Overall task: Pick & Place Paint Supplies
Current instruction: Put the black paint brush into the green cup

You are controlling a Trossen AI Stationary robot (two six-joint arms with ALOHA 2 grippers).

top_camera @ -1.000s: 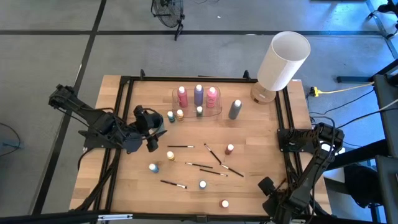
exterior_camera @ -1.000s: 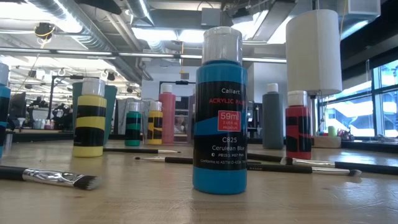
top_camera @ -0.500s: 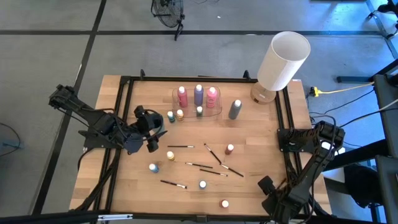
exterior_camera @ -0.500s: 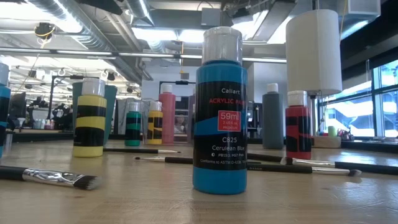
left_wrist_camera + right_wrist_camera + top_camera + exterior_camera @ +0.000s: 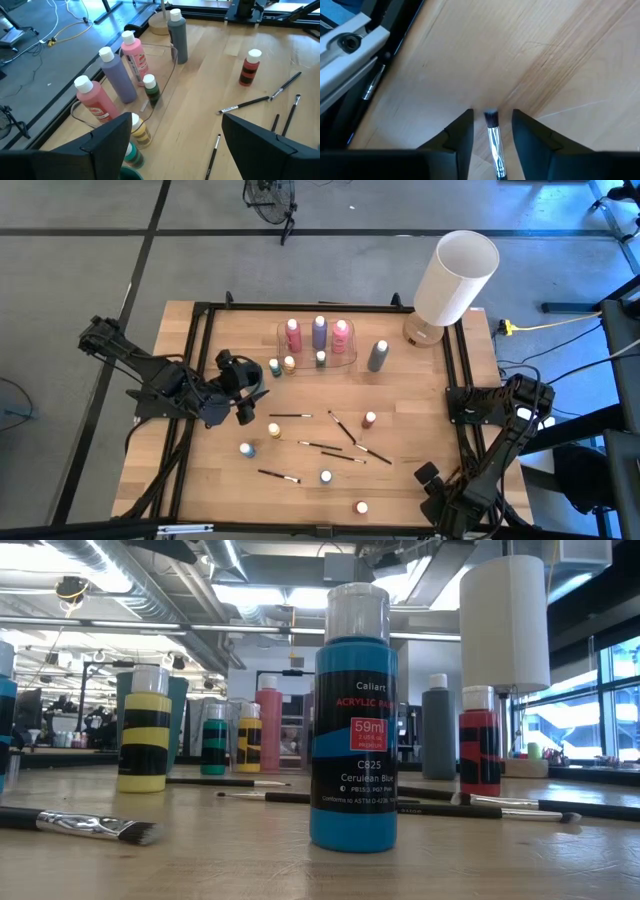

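Observation:
Paint bottles stand on the wooden table: pink [image 5: 292,333], purple [image 5: 319,330] and pink [image 5: 341,335] in a clear tray [image 5: 352,360], a grey one [image 5: 378,356] beside it, and small ones such as the red [image 5: 369,420] and blue [image 5: 326,476]. Thin paintbrushes [image 5: 342,426] lie mid-table. My right gripper [image 5: 432,478] points down at the near right corner, open, its fingers on either side of a paintbrush [image 5: 494,140] without touching it. My left gripper [image 5: 245,395] hovers open over the table's left side, nothing between its fingers [image 5: 175,120].
A big white cylindrical lamp [image 5: 455,275] stands at the far right corner. A black frame rail [image 5: 462,370] runs along the table's edges. Another brush [image 5: 371,86] lies by the rail near my right gripper. In the low view a blue bottle [image 5: 353,720] stands closest.

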